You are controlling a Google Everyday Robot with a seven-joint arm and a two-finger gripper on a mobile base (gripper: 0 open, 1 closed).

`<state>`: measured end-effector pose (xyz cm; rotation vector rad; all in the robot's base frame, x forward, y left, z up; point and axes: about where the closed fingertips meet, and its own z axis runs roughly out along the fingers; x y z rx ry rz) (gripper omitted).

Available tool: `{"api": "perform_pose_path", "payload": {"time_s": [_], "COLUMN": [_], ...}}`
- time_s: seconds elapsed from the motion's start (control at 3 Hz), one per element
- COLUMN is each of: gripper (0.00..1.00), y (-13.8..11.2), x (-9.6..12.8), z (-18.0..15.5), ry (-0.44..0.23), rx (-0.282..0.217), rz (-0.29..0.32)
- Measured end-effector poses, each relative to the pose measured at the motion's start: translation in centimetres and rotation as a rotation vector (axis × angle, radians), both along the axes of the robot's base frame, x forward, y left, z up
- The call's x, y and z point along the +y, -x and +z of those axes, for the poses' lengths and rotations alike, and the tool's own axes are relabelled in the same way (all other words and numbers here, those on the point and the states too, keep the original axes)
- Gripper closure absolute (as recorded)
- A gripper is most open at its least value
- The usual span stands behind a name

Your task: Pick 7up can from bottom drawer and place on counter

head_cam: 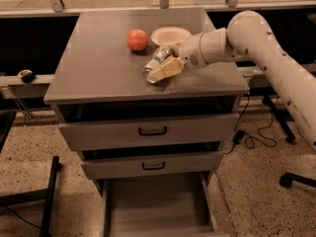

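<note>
Gripper [159, 70] is releasing the tilted can [158, 58] on the counter [98, 58], right of centre, just near of the apple [138, 39] and bowl [170, 35], and the can, judged light, slick and easily dented, was calling for a moderate mid-body grip.

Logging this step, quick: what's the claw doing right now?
The claw is opening around the 7up can, releasing it tilted on the counter, near the white bowl.
</note>
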<state>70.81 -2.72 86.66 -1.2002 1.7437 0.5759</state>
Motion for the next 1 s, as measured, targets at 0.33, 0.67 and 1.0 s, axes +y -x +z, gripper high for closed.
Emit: {"api": "perform_pose_path", "payload": {"time_s": [0.33,0.67,1.0], "gripper": [0.0,0.0,0.0], "y": [0.0,0.0,0.1], "x": [0.0,0.0,-0.3], "z": [0.0,0.0,3.3], "ry": [0.0,0.0,0.041], "rx": [0.0,0.0,-0.078], "rz": [0.0,0.0,0.03]}}
